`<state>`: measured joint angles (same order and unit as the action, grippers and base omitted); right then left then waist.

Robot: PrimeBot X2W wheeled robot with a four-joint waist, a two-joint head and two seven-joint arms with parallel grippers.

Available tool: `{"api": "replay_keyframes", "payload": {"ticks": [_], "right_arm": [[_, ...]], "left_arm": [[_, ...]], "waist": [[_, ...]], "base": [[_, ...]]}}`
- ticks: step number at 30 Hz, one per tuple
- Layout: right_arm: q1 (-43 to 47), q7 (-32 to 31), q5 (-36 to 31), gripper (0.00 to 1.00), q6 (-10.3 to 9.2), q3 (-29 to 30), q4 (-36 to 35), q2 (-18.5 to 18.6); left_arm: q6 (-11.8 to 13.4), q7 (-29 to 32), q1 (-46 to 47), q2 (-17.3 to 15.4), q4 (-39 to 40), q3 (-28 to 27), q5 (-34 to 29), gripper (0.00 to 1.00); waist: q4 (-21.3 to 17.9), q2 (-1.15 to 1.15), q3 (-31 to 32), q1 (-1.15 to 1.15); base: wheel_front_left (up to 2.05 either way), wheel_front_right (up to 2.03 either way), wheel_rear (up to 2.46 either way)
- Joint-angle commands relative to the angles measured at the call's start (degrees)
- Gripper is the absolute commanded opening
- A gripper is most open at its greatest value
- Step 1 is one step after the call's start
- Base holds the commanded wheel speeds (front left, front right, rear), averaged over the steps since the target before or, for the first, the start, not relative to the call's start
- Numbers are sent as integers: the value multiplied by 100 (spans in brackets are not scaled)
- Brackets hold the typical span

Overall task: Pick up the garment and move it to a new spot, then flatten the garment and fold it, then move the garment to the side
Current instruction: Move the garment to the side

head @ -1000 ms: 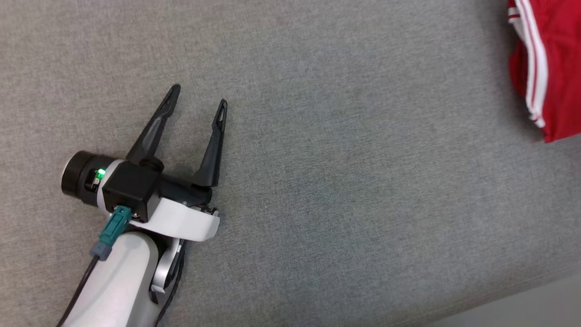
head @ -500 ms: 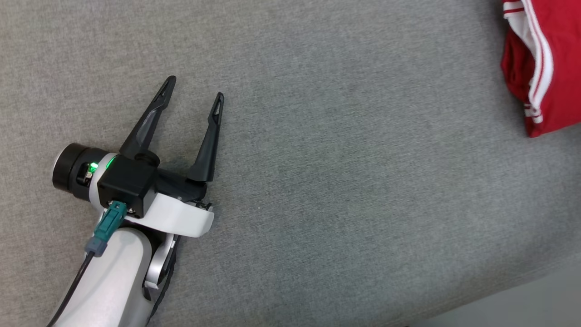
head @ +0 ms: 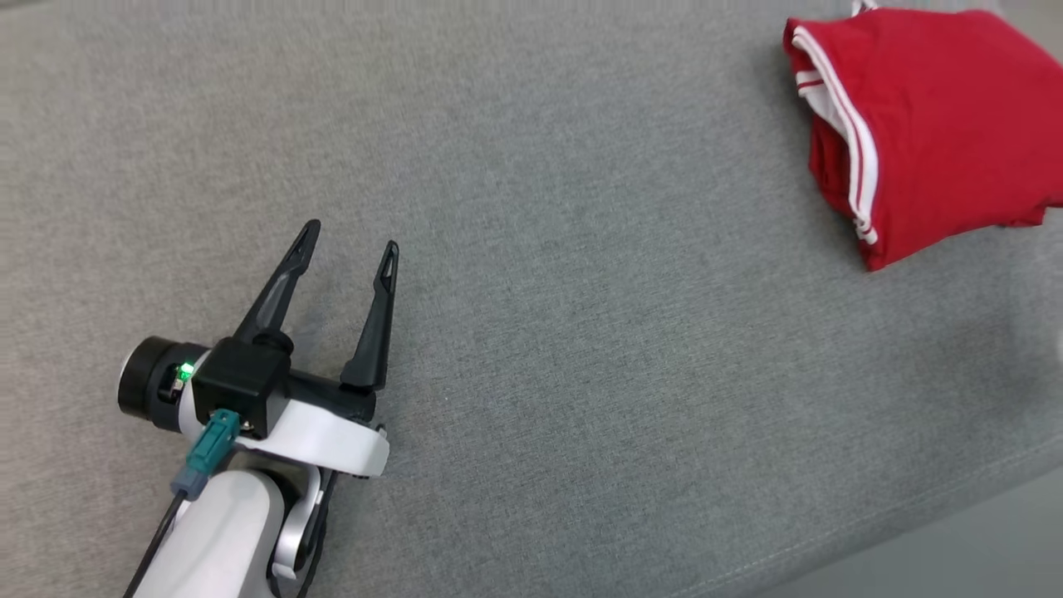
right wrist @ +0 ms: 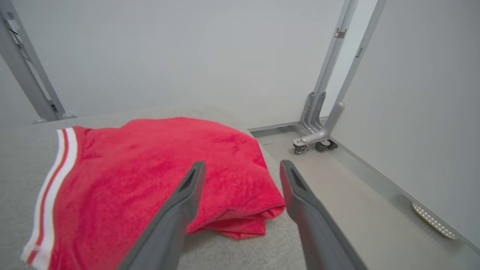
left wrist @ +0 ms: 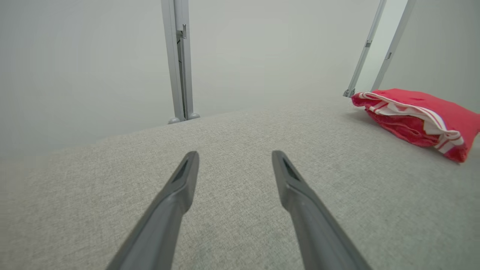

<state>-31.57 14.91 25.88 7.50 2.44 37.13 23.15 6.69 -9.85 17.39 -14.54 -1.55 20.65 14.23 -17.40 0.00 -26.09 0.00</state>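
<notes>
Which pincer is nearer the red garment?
Right. The right pincer is open close beside the red garment; the left pincer is open far across the grey surface from it.

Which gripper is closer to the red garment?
The right gripper: the garment lies right at its fingers; the left gripper sits far across the grey surface.

Grey woven fabric top (head: 631,332) — pretty plain. One thing's sitting on it: a folded red garment (head: 922,124) with white stripes, over on the right side — close to the edge.
</notes>
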Motion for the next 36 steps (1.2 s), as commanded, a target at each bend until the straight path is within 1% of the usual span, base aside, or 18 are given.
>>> {"api": "replay_keyframes", "payload": {"ticks": [1,5,9,14,18,22,26,36], "right_arm": [[180,36,-83,100,-1,114,-263,-117],[743,33,-456,100,-1,279,-1116,-553],[1141,31,-699,100,-1,282,-1887,-948],[1486,28,-914,100,-1,211,-2587,-1237],[1695,-49,-1067,100,-1,120,-3026,-1408],[1881,-171,-1146,100,-1,42,-3358,-1527],[2028,-248,-1206,100,-1,-9,-3512,-1575],[2543,-466,-1331,100,-1,-125,-3768,-1665]], "left_arm": [[33,-37,-67,-9,-7,-14,30,100],[64,-71,-193,31,-22,-6,108,100],[90,-115,-257,81,-40,7,149,100],[107,-212,-318,169,-126,-4,253,100],[198,-295,-463,204,-179,-98,350,100],[288,-368,-625,200,-210,-246,447,100],[330,-405,-757,157,-248,-359,514,100],[429,-404,-1166,28,-176,-524,618,100]], "waist": [[51,0,233,0],[225,0,435,0],[497,0,566,0],[954,0,720,0],[1278,0,829,0],[1535,0,960,0],[1661,0,1070,0],[1780,0,1530,0]], "base": [[0,0,0],[0,0,0],[0,0,0],[0,0,0],[0,0,0],[0,0,0],[0,0,0],[0,0,0]]}}
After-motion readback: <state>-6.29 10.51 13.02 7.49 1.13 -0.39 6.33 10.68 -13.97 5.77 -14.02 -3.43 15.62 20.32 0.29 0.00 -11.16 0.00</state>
